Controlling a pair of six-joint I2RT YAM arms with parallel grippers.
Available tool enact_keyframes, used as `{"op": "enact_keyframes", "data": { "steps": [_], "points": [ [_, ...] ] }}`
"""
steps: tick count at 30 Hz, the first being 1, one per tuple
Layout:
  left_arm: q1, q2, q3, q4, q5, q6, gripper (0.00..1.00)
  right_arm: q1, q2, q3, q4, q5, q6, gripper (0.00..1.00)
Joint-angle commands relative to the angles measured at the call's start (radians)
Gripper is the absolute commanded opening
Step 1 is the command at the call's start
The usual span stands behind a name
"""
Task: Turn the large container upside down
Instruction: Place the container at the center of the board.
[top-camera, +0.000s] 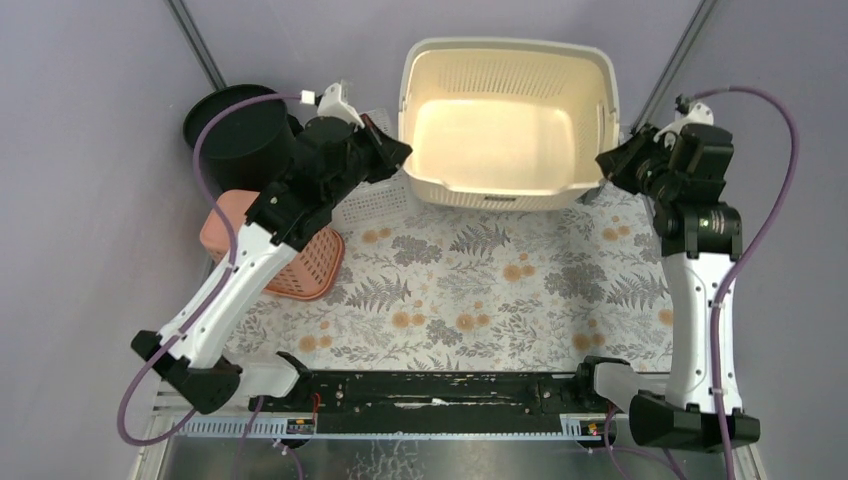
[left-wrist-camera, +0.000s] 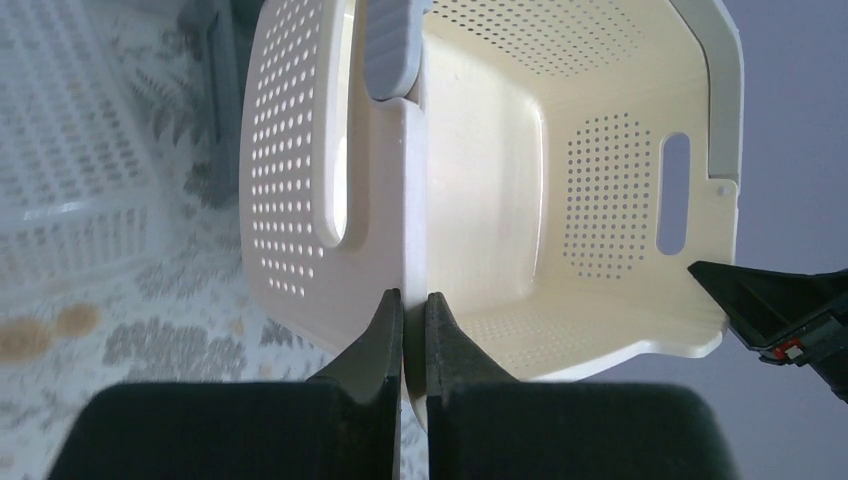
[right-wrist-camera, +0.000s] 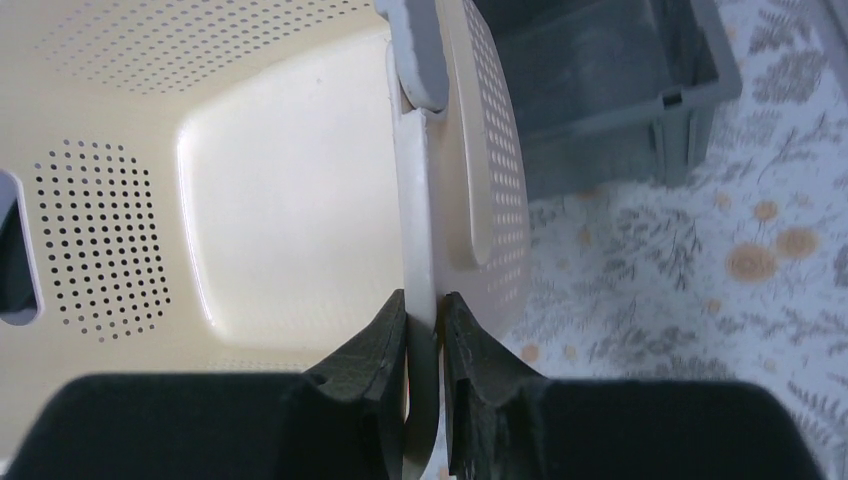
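The large container (top-camera: 508, 120) is a cream perforated basket with grey handle grips, held high over the back middle of the table, its opening facing up toward the top camera. My left gripper (top-camera: 398, 150) is shut on its left side wall; in the left wrist view the wall (left-wrist-camera: 480, 200) passes between the fingertips of that gripper (left-wrist-camera: 413, 300). My right gripper (top-camera: 606, 165) is shut on the opposite wall. The right wrist view has the container's rim (right-wrist-camera: 290, 200) pinched in the right gripper (right-wrist-camera: 424, 305). The container's underside is hidden.
A black round tub (top-camera: 240, 125) and a salmon basket (top-camera: 300, 255) sit under the left arm. A white mesh tray (top-camera: 375, 195) lies below the container's left side. A grey crate (right-wrist-camera: 600, 80) stands beneath the container, mostly hidden by it. A floral mat (top-camera: 480, 290) covers the table.
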Motion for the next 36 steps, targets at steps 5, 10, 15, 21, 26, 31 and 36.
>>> {"op": "enact_keyframes", "data": {
  "steps": [5, 10, 15, 21, 26, 31, 36],
  "points": [
    [-0.098, -0.217, -0.255, 0.005, 0.146, -0.099, 0.0, 0.055, -0.236, -0.249, 0.015, -0.258, 0.072, 0.0],
    [-0.159, -0.322, -0.46, 0.006, 0.101, -0.169, 0.0, 0.056, -0.346, -0.413, -0.01, -0.28, 0.064, 0.0],
    [-0.196, -0.408, -0.63, 0.006, 0.062, -0.224, 0.0, 0.056, -0.43, -0.582, 0.0, -0.297, 0.069, 0.0],
    [-0.201, -0.477, -0.728, -0.04, 0.036, -0.236, 0.0, 0.059, -0.47, -0.669, -0.001, -0.321, 0.057, 0.0],
    [-0.201, -0.533, -0.809, -0.077, 0.008, -0.266, 0.0, 0.069, -0.493, -0.746, 0.009, -0.335, 0.049, 0.01],
    [-0.201, -0.544, -0.864, -0.07, 0.022, -0.292, 0.16, 0.069, -0.501, -0.794, 0.014, -0.339, 0.035, 0.13],
    [-0.201, -0.546, -0.867, -0.082, 0.037, -0.289, 0.42, 0.07, -0.474, -0.767, -0.015, -0.328, 0.013, 0.41]
  ]
}}
